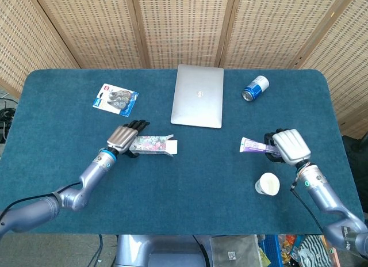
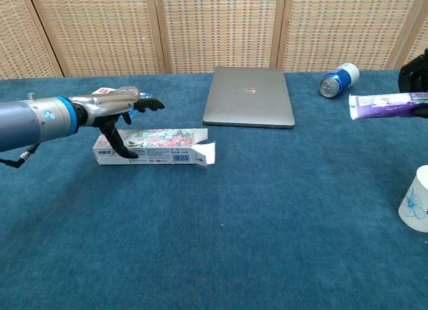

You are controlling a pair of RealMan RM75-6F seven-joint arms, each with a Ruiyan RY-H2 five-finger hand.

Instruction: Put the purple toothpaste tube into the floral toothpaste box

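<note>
A: Head view, left to right. Blister pack (image 1: 115, 99) near the far-left corner of the tabletop (image 1: 190, 203). Left hand (image 1: 125, 138) sits over the left end of the floral toothpaste box (image 1: 153, 145), left of centre.

B: Is it gripping the box?

A: Chest view has the left hand (image 2: 115, 109) above the floral toothpaste box (image 2: 152, 147), fingers spread forward, thumb hooked down over the front face. Touching, yes. Actual grip, cannot tell.

B: Box orientation?

A: Flat on the cloth, long side running left-right, flaps open at its right end, pointing toward the table centre.

B: Middle of the table?

A: Closed laptop (image 1: 198, 95) toward the far edge, centre. Blue can (image 1: 255, 87) on its side further right, also near the far edge.

B: And the tube?

A: Purple toothpaste tube (image 1: 254, 145) is in the right hand (image 1: 289, 146), near the right edge. Fingers wrapped round one end, the free end sticking out left toward the box. In chest view the purple toothpaste tube (image 2: 386, 105) is level and lifted clear of the cloth; the hand is mostly cut off by the frame edge. Tube and box well apart.

B: Anything else right side?

A: White paper cup (image 1: 268, 184), upright, near the front-right corner, just in front of the right hand.
</note>
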